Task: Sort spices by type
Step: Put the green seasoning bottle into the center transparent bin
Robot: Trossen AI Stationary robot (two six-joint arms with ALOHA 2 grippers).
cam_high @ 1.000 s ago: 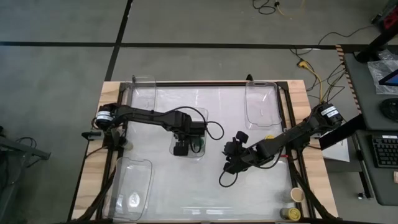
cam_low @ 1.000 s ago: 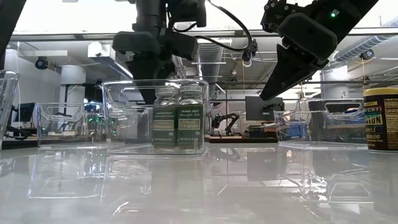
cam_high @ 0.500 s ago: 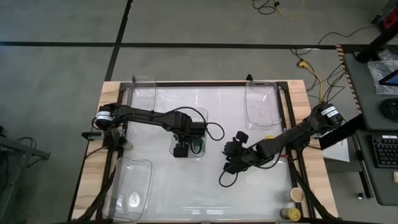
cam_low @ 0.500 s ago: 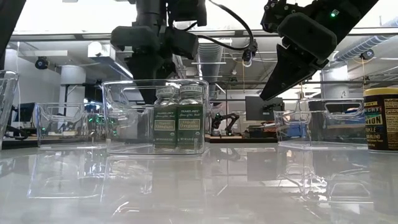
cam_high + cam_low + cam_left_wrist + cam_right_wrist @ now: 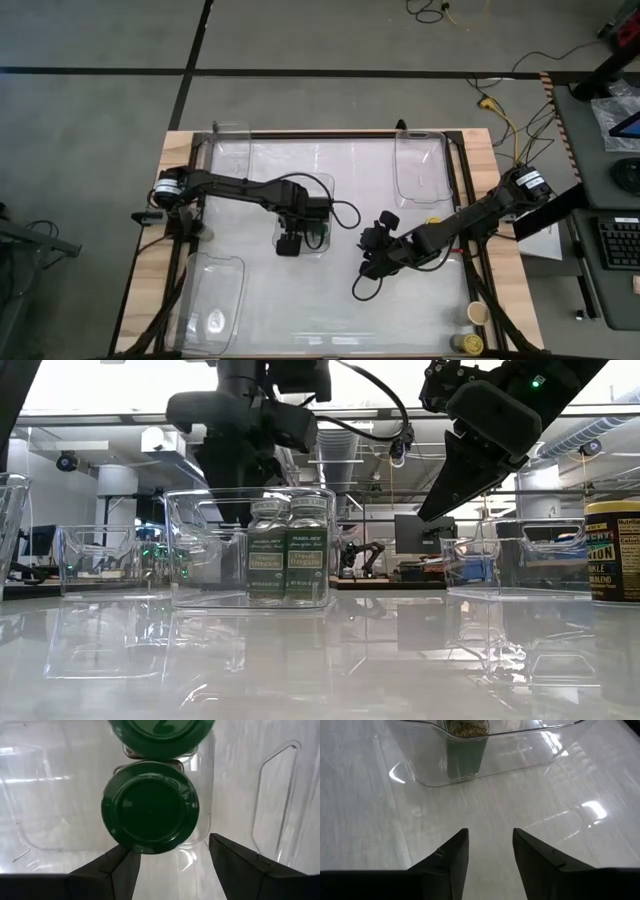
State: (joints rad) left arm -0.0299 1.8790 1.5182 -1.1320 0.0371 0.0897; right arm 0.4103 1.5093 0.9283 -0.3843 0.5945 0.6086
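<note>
Two green-lidded jars side by side in the middle bin

Left gripper [image 5: 170, 865] hangs released above the jars [image 5: 288, 550] in the clear bin [image 5: 190, 550] mid-table; right gripper [image 5: 490, 852], fingers apart and empty, hovers nearer the table's right edge.

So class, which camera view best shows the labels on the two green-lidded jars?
The low view: both green-lidded jars face it side-on, labels readable. The left wrist view shows only lids, the high view barely shows them, and the right wrist view shows one jar's side.
</note>
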